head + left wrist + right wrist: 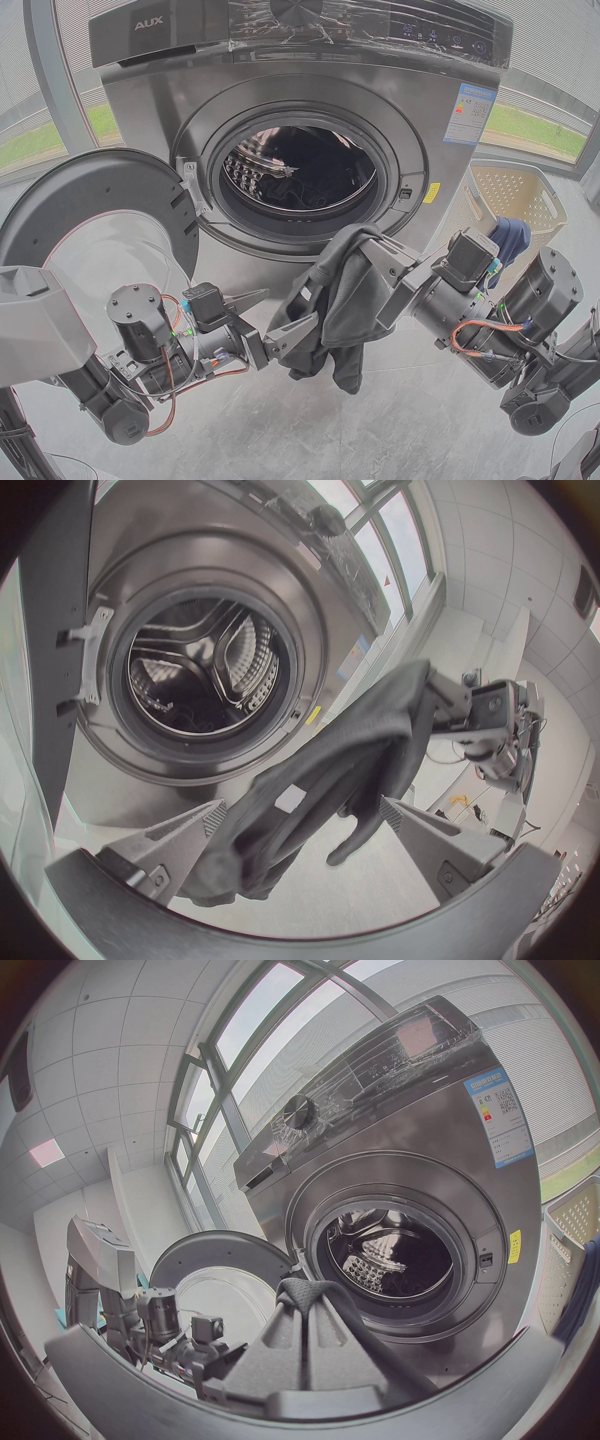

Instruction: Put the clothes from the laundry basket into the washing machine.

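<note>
A dark grey garment (350, 300) hangs in front of the washing machine (300, 87), just below its open drum (300, 169). My right gripper (370, 247) is shut on the garment's top edge (300, 1291), to the right of and below the drum mouth. My left gripper (290, 306) is open lower and to the left, and the hanging cloth (350, 755) drapes between its two fingers (187, 830). Dark clothes lie inside the drum (187, 711). The beige laundry basket (550, 206) stands right of the machine with a blue garment (514, 237) over its rim.
The round machine door (94, 206) is swung open to the left, close behind my left arm. Grey floor (350, 425) lies below the garment. Windows stand behind the machine.
</note>
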Robot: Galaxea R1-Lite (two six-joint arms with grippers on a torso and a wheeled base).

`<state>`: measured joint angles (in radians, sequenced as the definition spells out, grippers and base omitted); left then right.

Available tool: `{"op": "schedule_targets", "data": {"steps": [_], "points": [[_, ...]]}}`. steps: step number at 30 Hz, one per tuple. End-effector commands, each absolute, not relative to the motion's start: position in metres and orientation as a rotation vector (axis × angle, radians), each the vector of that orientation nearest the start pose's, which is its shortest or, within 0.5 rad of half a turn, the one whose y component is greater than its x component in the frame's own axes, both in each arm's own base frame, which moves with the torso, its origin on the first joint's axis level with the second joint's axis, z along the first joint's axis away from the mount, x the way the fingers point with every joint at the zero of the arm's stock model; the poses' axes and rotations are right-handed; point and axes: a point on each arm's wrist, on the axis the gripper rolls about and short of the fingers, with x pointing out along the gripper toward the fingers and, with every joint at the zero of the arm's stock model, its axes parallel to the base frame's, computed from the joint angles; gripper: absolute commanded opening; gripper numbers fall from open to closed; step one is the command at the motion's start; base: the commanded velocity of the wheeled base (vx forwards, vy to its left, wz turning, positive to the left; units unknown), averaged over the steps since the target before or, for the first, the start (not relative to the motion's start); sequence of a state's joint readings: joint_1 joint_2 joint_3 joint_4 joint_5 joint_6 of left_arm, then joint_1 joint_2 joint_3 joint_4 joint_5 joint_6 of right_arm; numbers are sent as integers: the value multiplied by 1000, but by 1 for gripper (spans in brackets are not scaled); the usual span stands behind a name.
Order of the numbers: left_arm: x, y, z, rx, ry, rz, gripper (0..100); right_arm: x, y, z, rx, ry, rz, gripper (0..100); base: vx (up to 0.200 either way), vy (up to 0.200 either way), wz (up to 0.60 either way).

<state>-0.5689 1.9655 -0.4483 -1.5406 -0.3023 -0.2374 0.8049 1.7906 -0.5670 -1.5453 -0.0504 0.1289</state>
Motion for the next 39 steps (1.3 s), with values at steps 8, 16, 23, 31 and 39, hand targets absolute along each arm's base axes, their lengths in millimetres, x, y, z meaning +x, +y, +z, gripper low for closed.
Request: {"op": "schedule_targets", "data": {"steps": [8,16,23,31,39], "points": [[261,-175,70,-191,197,-857,100,210,207,196,277,-290,739,0,0,0,0],[271,-176,46,-141,243,-838,100,213,207,200,285,-308,730,0,0,0,0],[282,-180,27,-90,252,-833,100,213,206,200,284,-305,729,0,0,0,0],[297,-184,17,-73,236,-823,100,211,209,200,286,-303,741,0,0,0,0],[314,-193,5,-76,215,-818,100,210,210,198,286,-296,744,0,0,0,0]]}}
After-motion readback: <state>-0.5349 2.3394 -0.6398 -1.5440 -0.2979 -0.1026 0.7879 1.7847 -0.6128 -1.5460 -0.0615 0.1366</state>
